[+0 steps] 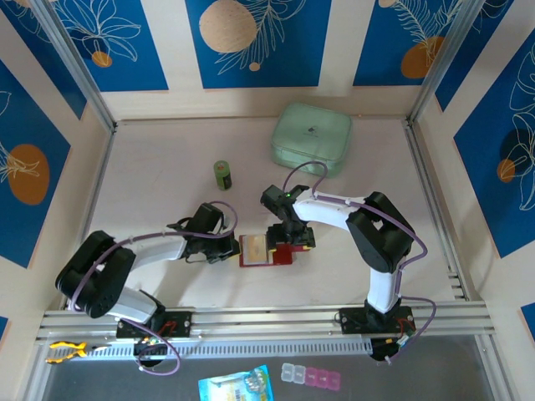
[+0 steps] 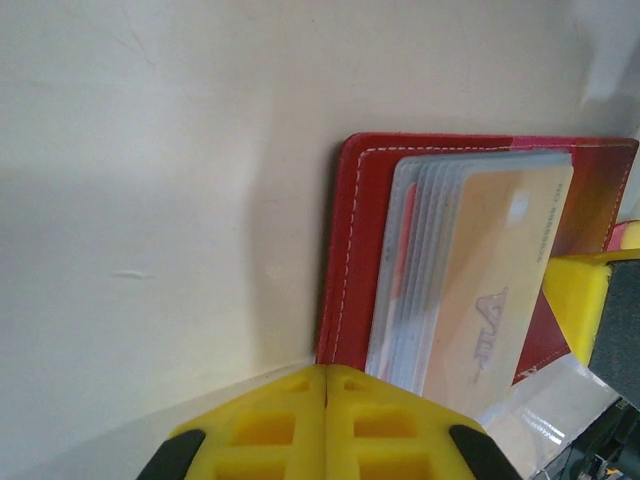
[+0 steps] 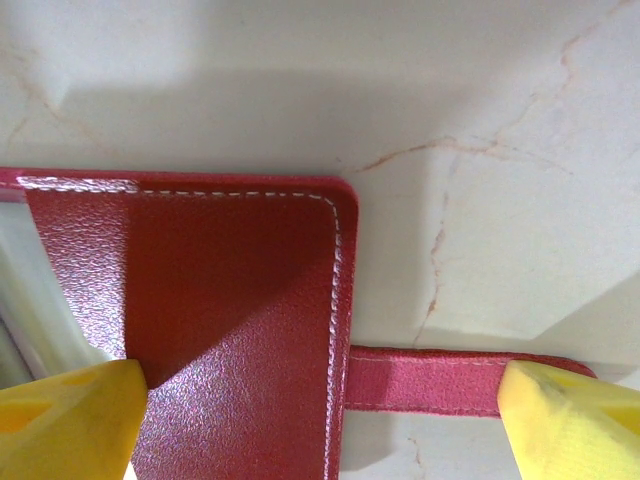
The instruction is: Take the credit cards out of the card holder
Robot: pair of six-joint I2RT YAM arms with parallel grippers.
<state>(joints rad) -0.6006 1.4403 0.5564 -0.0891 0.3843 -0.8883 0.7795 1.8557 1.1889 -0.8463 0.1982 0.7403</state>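
Note:
The card holder (image 1: pixel 280 253) lies open and flat on the table between both arms, a red wallet with white stitching (image 2: pixel 355 240). An orange-tan credit card (image 2: pixel 495 280) sits on top of its stack of pale clear pockets (image 2: pixel 415 270); the same card shows as a tan patch (image 1: pixel 253 247). My left gripper (image 2: pixel 326 375) is shut with nothing between its yellow fingers, its tip at the wallet's left edge (image 1: pixel 231 249). My right gripper (image 3: pixel 320 420) is open wide over the red right flap (image 3: pixel 230 300). One finger is on the flap and the other at the end of the snap strap (image 3: pixel 430 380).
A large mint-green case (image 1: pixel 311 138) stands at the back right and a small green cylinder (image 1: pixel 222 174) at the back centre. The table is walled on three sides. A blue packet (image 1: pixel 238 384) and small pill boxes (image 1: pixel 311 378) lie below the front rail.

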